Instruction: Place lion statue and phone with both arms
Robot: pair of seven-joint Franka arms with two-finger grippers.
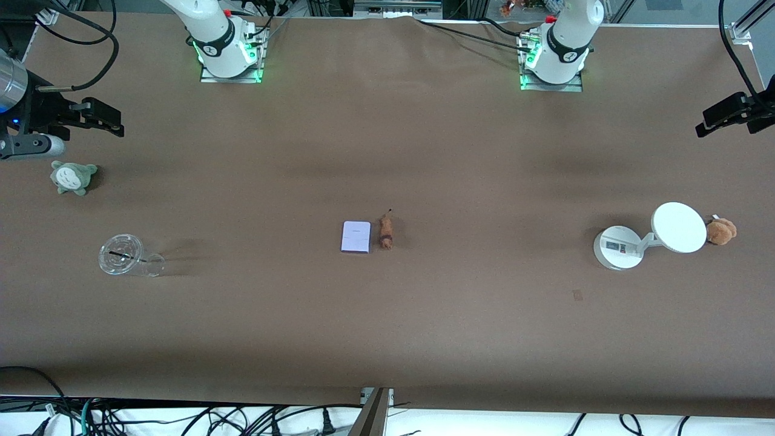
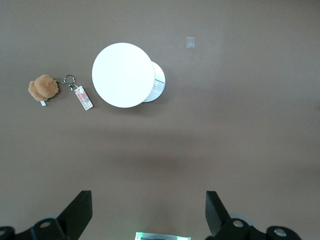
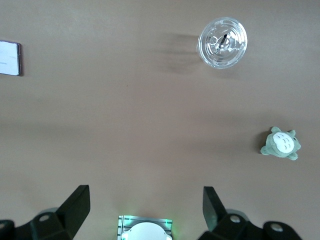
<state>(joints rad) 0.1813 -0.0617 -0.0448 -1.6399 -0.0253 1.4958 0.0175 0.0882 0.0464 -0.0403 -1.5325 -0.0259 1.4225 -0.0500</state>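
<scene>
The phone [image 1: 355,236], a pale lavender-white slab, lies flat at the middle of the table. The lion statue [image 1: 386,232], a tiny orange-brown figurine with a thin tail, lies right beside it, toward the left arm's end. A corner of the phone also shows in the right wrist view [image 3: 10,65]. My right gripper [image 1: 112,121] hangs open and empty in the air at the right arm's end of the table, above a grey-green plush. My left gripper [image 1: 705,124] hangs open and empty at the left arm's end. Both wrist views show the jaws wide apart, the left [image 2: 148,207] and the right [image 3: 145,205].
A white stand with a disc [image 1: 679,227] and a fuzzy brown plush keychain [image 1: 720,231] sit toward the left arm's end. A clear plastic cup [image 1: 124,255] and a grey-green plush [image 1: 72,177] sit toward the right arm's end. Cables hang along the table's near edge.
</scene>
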